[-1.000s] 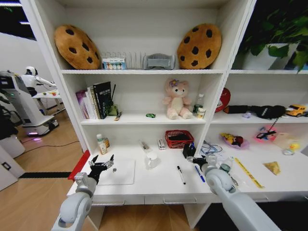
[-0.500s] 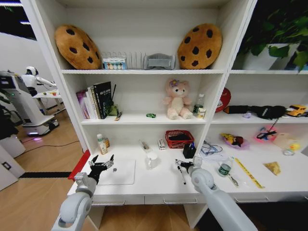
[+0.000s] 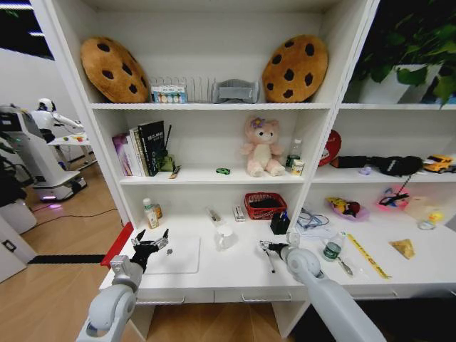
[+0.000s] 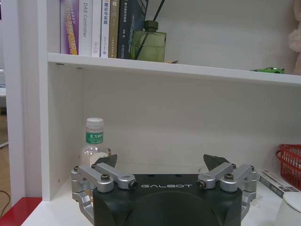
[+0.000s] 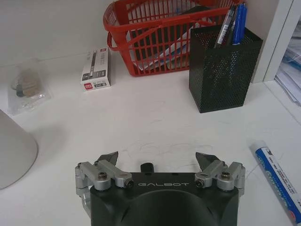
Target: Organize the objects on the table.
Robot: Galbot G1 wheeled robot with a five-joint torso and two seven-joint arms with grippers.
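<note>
My right gripper (image 3: 268, 247) (image 5: 156, 160) is open and low over the white table (image 3: 228, 274), and the black pen (image 3: 269, 262) (image 5: 147, 166) lies on the top with its end between the fingers. A blue pen (image 5: 277, 181) rests on the desk beside that gripper. Open as well, my left gripper (image 3: 150, 244) (image 4: 162, 162) hovers at the left edge of the thin silver laptop (image 3: 176, 255). A clear green-labelled bottle (image 3: 150, 213) (image 4: 94, 140) stands behind it. A tiny green object (image 3: 224, 171) (image 4: 270, 70) sits on the shelf above.
A black mesh pen holder (image 3: 279, 224) (image 5: 221, 70) with pens and a red basket (image 3: 265, 205) (image 5: 155, 37) stand behind the right gripper. A white cup (image 3: 225, 237) (image 5: 14, 146) and a small pen box (image 5: 96, 68) are nearby. Another green-labelled bottle (image 3: 331, 249) lies right of the arm.
My right arm has swung left from near the blue pen to over the black pen, then held almost still. The left arm has not moved.
</note>
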